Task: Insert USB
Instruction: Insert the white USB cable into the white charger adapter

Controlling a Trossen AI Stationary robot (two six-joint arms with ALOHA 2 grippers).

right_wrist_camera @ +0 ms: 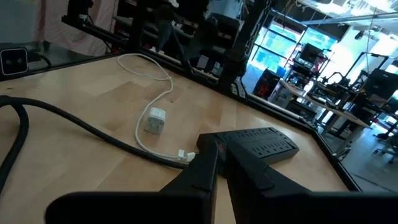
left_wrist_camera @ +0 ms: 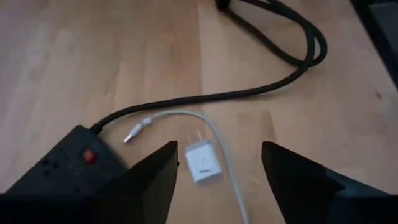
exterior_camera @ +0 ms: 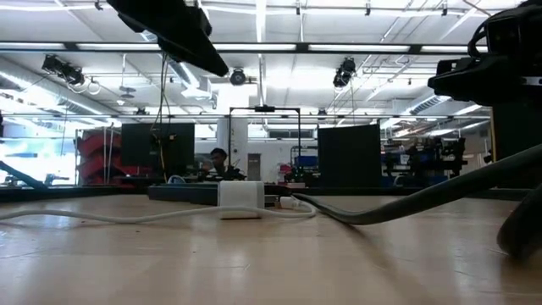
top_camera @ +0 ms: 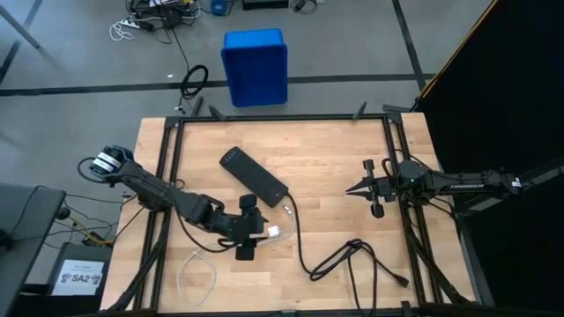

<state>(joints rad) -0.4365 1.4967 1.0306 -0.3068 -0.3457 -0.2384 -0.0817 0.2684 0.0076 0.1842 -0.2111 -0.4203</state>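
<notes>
The left gripper (left_wrist_camera: 217,171) hangs spread over the white charger block (left_wrist_camera: 202,163) — its thin white cable (left_wrist_camera: 217,134) curling past, plug end (left_wrist_camera: 132,134) near the black power strip (left_wrist_camera: 68,165).

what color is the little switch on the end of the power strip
Red. The switch sits on the black power strip, clearest in the left wrist view.

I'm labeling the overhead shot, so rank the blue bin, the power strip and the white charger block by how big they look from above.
Largest to smallest in the high view:
1. Blue bin, though it sits on the floor beyond the table
2. Power strip
3. Charger block
</notes>
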